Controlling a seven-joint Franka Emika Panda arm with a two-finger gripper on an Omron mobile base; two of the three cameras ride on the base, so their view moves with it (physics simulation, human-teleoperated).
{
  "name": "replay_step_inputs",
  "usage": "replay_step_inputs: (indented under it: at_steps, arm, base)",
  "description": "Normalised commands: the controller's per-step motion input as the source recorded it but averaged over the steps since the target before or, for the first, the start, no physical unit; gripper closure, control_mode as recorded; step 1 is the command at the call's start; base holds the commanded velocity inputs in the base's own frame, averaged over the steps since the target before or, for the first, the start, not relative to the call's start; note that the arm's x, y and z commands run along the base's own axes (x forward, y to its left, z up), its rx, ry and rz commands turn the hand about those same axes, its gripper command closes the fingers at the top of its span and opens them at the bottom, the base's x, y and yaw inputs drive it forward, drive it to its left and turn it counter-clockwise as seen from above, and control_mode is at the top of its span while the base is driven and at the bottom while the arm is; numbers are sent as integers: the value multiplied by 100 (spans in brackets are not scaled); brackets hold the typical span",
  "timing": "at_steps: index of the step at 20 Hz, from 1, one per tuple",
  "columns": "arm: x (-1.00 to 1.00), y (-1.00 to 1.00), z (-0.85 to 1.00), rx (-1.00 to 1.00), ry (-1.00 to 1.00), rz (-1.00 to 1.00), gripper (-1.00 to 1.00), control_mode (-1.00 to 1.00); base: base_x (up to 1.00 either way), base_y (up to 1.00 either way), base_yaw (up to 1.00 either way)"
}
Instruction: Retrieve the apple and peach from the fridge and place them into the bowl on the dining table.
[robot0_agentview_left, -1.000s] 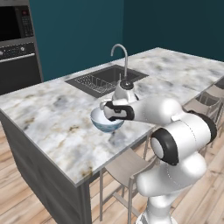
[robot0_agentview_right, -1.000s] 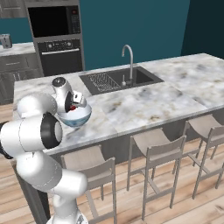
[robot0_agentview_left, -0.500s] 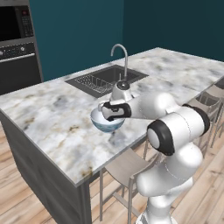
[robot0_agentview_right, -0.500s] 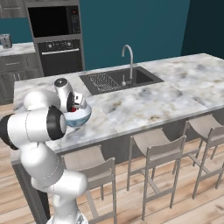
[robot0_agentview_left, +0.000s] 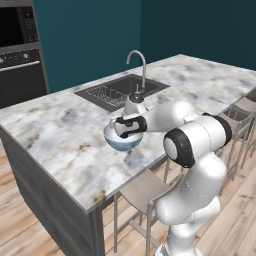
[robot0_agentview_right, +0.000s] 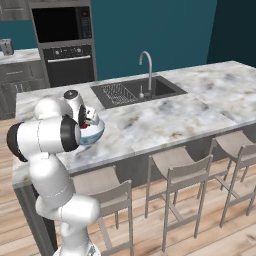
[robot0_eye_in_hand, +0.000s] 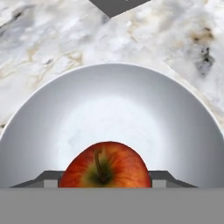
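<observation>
White arm's two-finger end effector (robot0_agentview_left: 129, 127) sits low over the pale whitish-blue glossy round bowl (robot0_agentview_left: 121, 142), pinching the small round red apple with a yellowish patch (robot0_eye_in_hand: 105, 165). In the hand view the apple sits between the dark finger tips (robot0_eye_in_hand: 48, 179), stem up, above the bowl's bare inner floor (robot0_eye_in_hand: 113, 109). Bowl stands on the white-grey veined marble bench (robot0_agentview_left: 60, 130), near its front edge, with the dark sink with a curved faucet (robot0_agentview_left: 120, 90) behind it. In the right base view the bowl (robot0_agentview_right: 92, 132) peeks out from behind the forearm, with a bit of red inside it.

Step in hand: dropping the apple into the bowl. To do it well: the apple looks about over the bowl's middle, so keep it there, lower close to the floor, then spread the fingers gently so it doesn't roll or bounce out. Lift straight up after, without clipping the rim. Peach not seen; likely next fetch.
</observation>
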Motion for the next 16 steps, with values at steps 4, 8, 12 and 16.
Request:
replay_step_inputs:
  at_steps: [4,8,12,16]
  arm:
    - [19,0,-16,0,0,-1,100,-100]
    - [24,0,-17,0,0,-1,100,-100]
    - [16,4,-9,0,0,-2,-100,-100]
    - [5,2,0,0,0,-2,-100,-100]
  base:
    - [0,0,0]
    - [0,0,0]
    - [0,0,0]
    - [0,0,0]
